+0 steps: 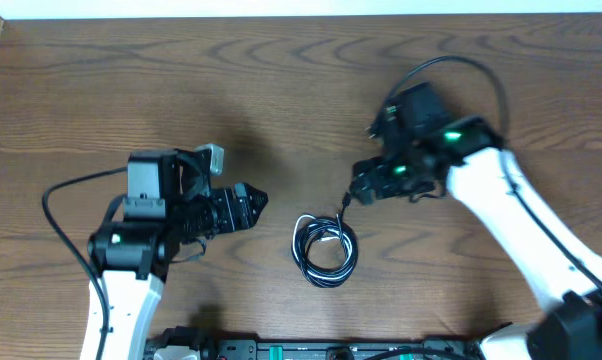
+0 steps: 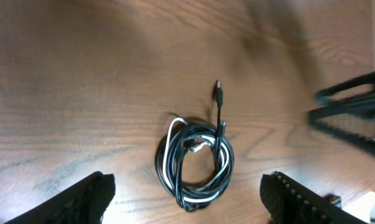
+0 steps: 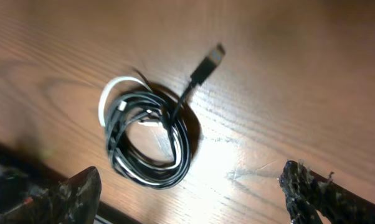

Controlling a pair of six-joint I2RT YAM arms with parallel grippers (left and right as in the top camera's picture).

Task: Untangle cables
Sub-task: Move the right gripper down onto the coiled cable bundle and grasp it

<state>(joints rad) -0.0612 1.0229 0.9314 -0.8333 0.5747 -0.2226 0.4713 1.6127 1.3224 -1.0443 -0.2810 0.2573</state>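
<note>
cables (image 1: 325, 250) coiled, strands hard to separate; left gripper (image 1: 254, 204) and right gripper (image 1: 357, 190) jaws apart.

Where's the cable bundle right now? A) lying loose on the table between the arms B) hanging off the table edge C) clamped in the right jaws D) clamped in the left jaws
A: the coiled bundle of thin black and white cables lies flat on the brown wooden table, and both wrist views show open jaws with nothing between them.
</note>
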